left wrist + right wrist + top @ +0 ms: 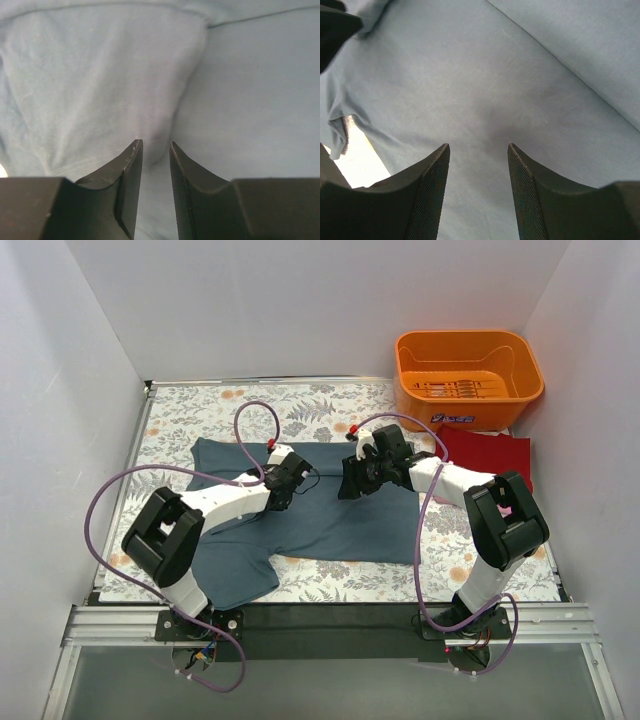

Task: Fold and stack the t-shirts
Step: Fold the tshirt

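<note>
Left jaws: narrow gap, tips low over the blue-grey t-shirt (340,530), with a raised ridge of its cloth running into the gap; pinched or only straddled, cannot tell.
Right jaws: standing apart, nothing between them, smooth cloth of the same shirt below.
Jaw positions: both over the shirt's far half, facing each other, near but apart, nearer than the orange basket (500,405) and to its left.
Blue-grey t-shirt: partly folded, its far side turned over lengthwise onto the body, mostly flat with soft creases, one sleeve trailing away from the basket toward the left arm's (215,505) base.
Dark red t-shirt (490,452): folded flat, just on the near side of the basket, partly hidden by the right arm (470,490).
Shirt edges: a hem seen by the right wrist camera, bright counter showing past it.
Counter (200,410): floral cover, a bare strip left of the basket along the far edge and another down the left side.
Bounds: white walls on three sides, the basket in the far right corner.
</note>
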